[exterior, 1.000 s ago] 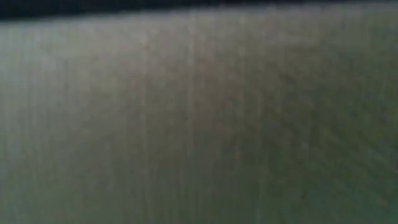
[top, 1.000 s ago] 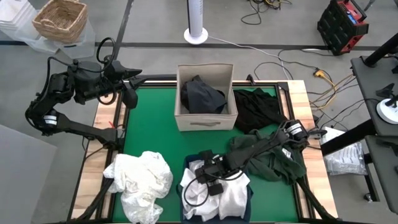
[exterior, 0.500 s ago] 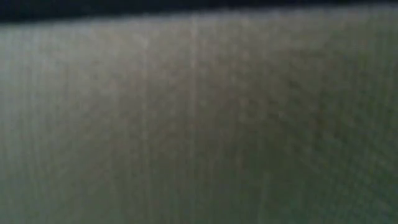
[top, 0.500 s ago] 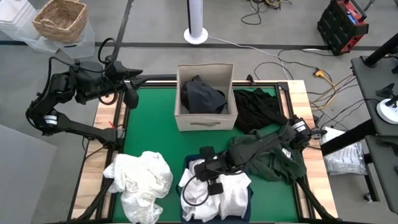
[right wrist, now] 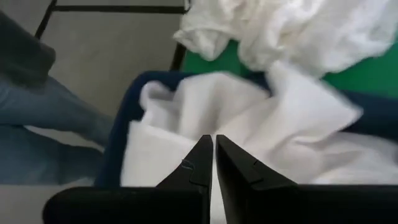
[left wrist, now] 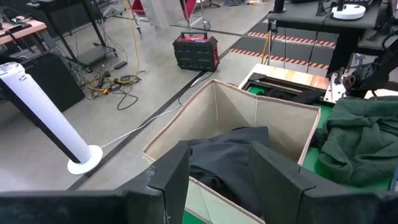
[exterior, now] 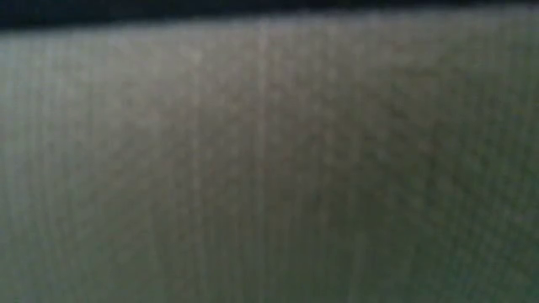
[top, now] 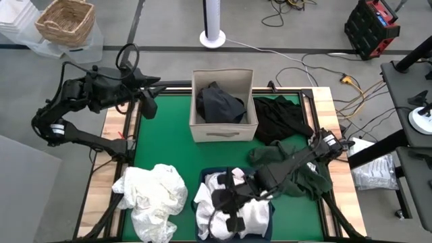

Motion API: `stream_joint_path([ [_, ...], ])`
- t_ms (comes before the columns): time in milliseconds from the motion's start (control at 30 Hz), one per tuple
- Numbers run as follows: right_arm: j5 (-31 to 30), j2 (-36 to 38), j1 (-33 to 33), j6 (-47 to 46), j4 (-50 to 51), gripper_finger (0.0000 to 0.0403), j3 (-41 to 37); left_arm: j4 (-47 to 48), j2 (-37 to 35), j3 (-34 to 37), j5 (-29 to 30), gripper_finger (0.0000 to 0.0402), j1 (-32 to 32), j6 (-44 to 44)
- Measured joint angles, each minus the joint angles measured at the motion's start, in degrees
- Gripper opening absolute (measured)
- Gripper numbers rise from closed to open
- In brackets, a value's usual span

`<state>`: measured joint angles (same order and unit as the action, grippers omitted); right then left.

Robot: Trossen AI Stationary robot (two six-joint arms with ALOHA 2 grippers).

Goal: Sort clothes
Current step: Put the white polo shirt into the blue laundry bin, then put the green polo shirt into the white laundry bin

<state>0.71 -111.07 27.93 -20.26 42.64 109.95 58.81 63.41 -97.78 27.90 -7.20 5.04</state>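
Note:
My right gripper [top: 221,206] [right wrist: 214,144] is shut and hangs over the navy bin [top: 272,210], pointing at the white garments [top: 253,214] heaped in it. A second white pile [top: 154,194] lies on the green mat at the near left. A dark olive garment [top: 300,172] lies under my right arm, with a black one [top: 280,116] beyond it. The beige box [top: 223,128] holds a dark garment [top: 219,101]. My left gripper [top: 147,108] [left wrist: 219,152] is open in the air at the far left, facing the box. My right gripper's shut fingers [right wrist: 202,155] point down from above at a white garment [right wrist: 186,106] in the navy bin. Whether their tips touch the cloth, I cannot tell.
Cloth close against the lens fills the low view. A wicker basket [top: 65,20], a white fan stand [top: 214,34] and cables lie on the floor past the far edge. Bare green mat [top: 165,138] shows between the box and the white pile.
My right gripper has risen, staying over the white garments in the navy bin. My left gripper has shifted a little toward the beige box.

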Motion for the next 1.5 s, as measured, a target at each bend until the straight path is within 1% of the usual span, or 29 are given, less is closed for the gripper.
stream_joint_path([
  [200,0.8,-0.1,2.8,-6.8,-6.0,0.0012,-8.3,0.0,1.1,0.0,0.0,0.0145,0.0,0.0],
  [400,1.2,-0.1,4.6,-11.6,-6.1,0.0012,-15.5,-0.1,1.4,0.0,0.0,0.0145,0.0,0.0],
  [600,0.9,-0.1,4.7,-12.2,-7.0,0.0012,-21.9,-0.1,1.4,0.0,0.0,0.0145,0.0,0.0],
  [733,0.8,-0.1,4.7,-12.1,-7.0,0.0012,-22.5,-0.1,1.2,0.0,0.0,0.0145,0.0,0.0],
  [833,0.8,-0.1,4.7,-12.2,-6.0,0.0012,-20.7,-0.1,0.9,0.0,0.0,0.0145,0.0,0.0],
  [933,0.8,-0.1,4.7,-12.2,-1.9,0.0012,-16.2,-0.1,0.5,0.0,0.0,0.0145,0.0,0.0],
  [1067,0.8,0.0,4.7,-11.2,7.1,0.0012,-8.7,-0.1,0.0,0.0,0.0,0.0145,0.0,0.0],
  [1267,0.5,0.1,4.6,-6.2,23.0,0.0012,4.1,0.0,-0.6,0.0,0.0,0.0145,0.0,0.0],
  [1400,-2.8,0.1,4.1,-3.2,32.2,0.0012,10.4,0.0,-0.7,0.0,-3.2,0.0145,0.0,0.9],
  [1500,-7.2,0.4,3.4,-0.4,37.5,0.0012,14.2,0.1,-0.7,0.0,-5.2,0.0145,0.0,2.6],
])
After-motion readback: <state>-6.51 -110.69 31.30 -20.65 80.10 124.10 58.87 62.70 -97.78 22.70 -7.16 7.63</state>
